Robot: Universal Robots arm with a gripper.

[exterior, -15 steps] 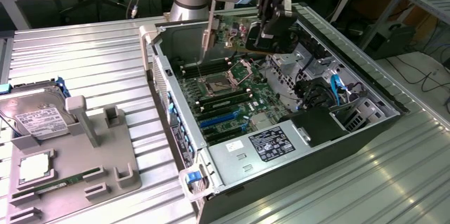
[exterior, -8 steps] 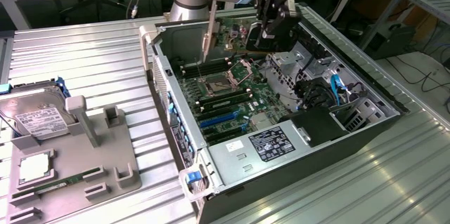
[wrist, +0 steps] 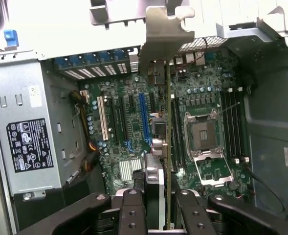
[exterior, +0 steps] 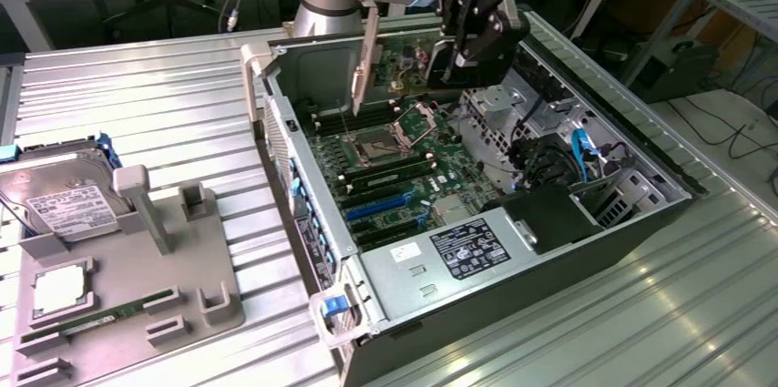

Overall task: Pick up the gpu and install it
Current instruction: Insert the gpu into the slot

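My gripper [exterior: 472, 41] hangs over the far end of the open computer case [exterior: 310, 223], shut on the gpu [exterior: 395, 55]. The card is held on edge, with its silver end bracket [exterior: 363, 68] pointing down toward the case wall at the exterior view's left. In the wrist view the gpu [wrist: 168, 142] shows edge-on as a thin green line between my black fingers [wrist: 132, 213], and its bracket [wrist: 164, 34] is at the far end. It hovers above the motherboard [wrist: 202, 98], between the blue slot [wrist: 144, 115] and the CPU socket [wrist: 202, 134], apart from the board.
A power supply [exterior: 468, 246] fills the near end of the case, with blue cables [exterior: 581, 155] on the exterior view's right. A grey tray [exterior: 182, 269] at the left carries a hard drive [exterior: 67, 200], a memory stick [exterior: 104, 321] and a CPU [exterior: 58, 289].
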